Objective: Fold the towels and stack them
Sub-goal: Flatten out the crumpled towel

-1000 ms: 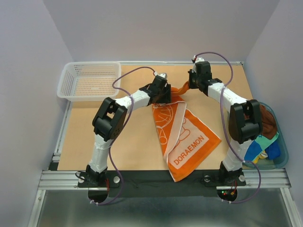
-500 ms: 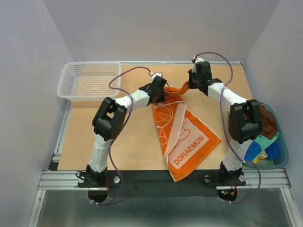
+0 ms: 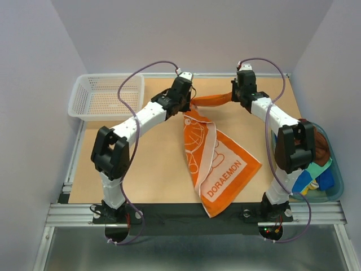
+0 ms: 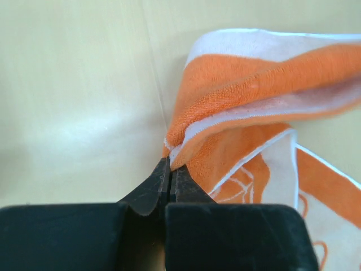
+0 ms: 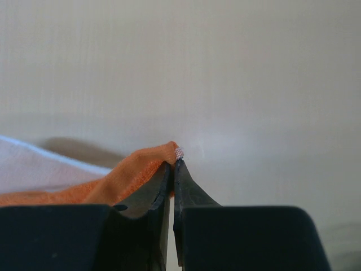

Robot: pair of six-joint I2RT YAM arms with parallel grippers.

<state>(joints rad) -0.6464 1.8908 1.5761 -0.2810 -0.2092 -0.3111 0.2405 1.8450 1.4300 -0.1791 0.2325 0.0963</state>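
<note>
**Orange towel pinched at both far corners**

The orange towel (image 3: 217, 164) is stretched between the two grippers. Its top edge runs taut from one to the other, and the rest trails across the counter (image 3: 141, 169) toward the arm bases. The left gripper (image 4: 169, 172) is closed tight on one corner and the right gripper (image 5: 174, 165) on the opposite corner; this probably spreads the cloth flat for a fold. To the right of the right gripper, more towels (image 3: 317, 161) sit heaped in a tub (image 3: 338, 189); the arm covers part, so their number is unclear

"DORAEMON" on the orange towel (image 3: 223, 164)
</note>
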